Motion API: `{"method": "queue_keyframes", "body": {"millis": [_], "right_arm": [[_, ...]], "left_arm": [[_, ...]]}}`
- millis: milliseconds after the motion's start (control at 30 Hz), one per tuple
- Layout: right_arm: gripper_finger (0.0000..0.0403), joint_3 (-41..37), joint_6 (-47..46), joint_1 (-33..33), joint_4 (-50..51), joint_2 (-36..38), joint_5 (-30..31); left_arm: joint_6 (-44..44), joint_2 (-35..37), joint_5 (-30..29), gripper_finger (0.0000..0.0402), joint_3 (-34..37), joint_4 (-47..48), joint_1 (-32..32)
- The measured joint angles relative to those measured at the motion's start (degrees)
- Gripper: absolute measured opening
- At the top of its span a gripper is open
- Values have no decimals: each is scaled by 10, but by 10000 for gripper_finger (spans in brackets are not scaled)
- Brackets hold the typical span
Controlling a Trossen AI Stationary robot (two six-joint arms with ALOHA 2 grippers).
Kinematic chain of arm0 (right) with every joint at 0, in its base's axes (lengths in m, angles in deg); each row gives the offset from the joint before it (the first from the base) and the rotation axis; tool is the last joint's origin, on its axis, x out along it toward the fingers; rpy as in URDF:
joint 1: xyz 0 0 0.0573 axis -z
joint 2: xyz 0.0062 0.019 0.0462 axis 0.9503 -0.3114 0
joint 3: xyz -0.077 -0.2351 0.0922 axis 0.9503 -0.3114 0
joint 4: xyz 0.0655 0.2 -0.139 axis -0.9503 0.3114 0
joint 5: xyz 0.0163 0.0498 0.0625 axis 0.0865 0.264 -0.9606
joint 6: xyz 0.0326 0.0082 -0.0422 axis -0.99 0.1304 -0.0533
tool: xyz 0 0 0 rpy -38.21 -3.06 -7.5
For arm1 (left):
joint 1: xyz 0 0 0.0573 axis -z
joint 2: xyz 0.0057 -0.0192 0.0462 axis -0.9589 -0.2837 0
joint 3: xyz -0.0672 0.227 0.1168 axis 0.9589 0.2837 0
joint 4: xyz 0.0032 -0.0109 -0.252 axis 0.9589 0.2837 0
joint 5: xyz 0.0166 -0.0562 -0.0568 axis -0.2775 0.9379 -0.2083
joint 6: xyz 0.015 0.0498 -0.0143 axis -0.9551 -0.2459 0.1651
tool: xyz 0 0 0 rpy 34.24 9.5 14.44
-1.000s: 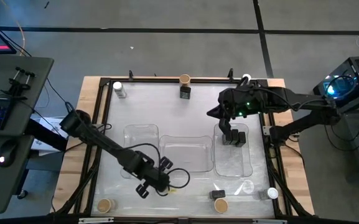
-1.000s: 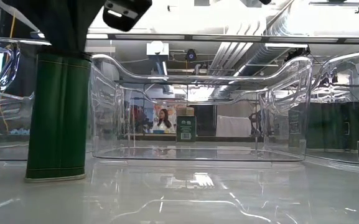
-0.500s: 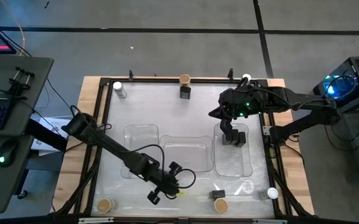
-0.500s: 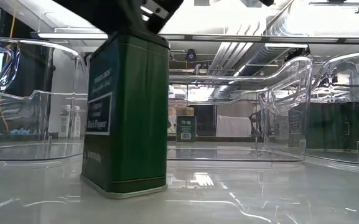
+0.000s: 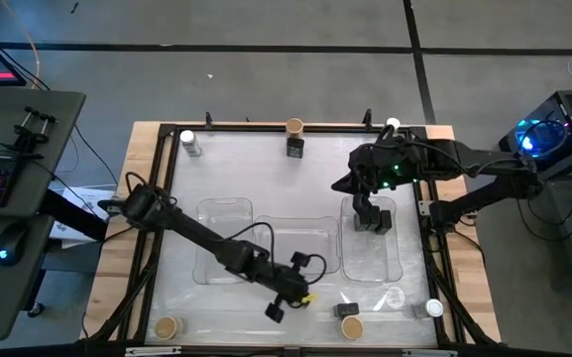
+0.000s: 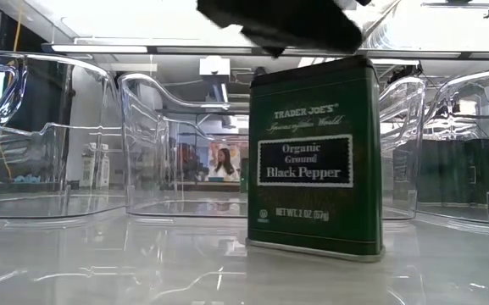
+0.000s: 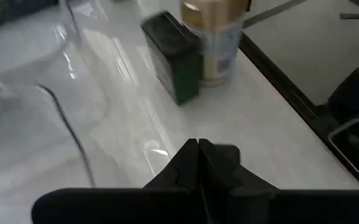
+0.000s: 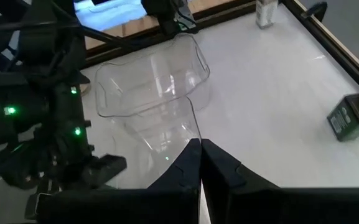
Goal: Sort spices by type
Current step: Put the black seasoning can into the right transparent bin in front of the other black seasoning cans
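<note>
currently, working left to right across the high view: a white-lidded jar (image 5: 189,144) stands in the far left corner and a tan-topped container (image 5: 168,326) in the near left corner, both outside the trays; the left tray (image 5: 206,213) shows nothing inside; the left gripper (image 5: 287,295) sits low at the table's near edge, fingers clenched together, and the wrist view shows nothing between them; yet it holds the green tin (image 6: 315,157) upright beneath it; just beyond it, a black tin (image 7: 172,57) and a tan-topped jar (image 7: 214,38) stand side by side, touching or nearly so; at the far edge, another black tin (image 5: 295,148) stands near a tan-topped one (image 5: 294,126); the right gripper (image 5: 363,216), likewise clenched but empty, hangs over the right tray (image 5: 385,263), where black tins (image 5: 382,220) appear grouped.

judgement: the tins look rigid, light, smooth-sided; slippery on this glossy surface; best gripped across the narrow flat faces, near mid-height, to avoid tipping.
</note>
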Motion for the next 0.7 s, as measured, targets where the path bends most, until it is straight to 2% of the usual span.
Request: {"method": "queue_keyframes", "body": {"millis": [133,267,367,433,567,700], "right_arm": [[0,0,1,-3,-31,0,-26],[0,0,-35,-10,-78,1,-93],[0,0,-71,-46,-103,-9,-98],[0,1,-79,-85,-111,-27,-92],[10,1,-82,-168,-118,-83,-51],[57,0,-72,-228,-123,-157,-29]], "left_arm": [[-22,-4,-2,0,-52,29,-8],[1,36,-36,0,-126,200,-15],[42,92,-46,0,-143,313,-17],[81,134,-68,0,-135,353,-13],[188,233,-191,0,-112,427,15],[335,327,-344,0,-69,445,46]]}}
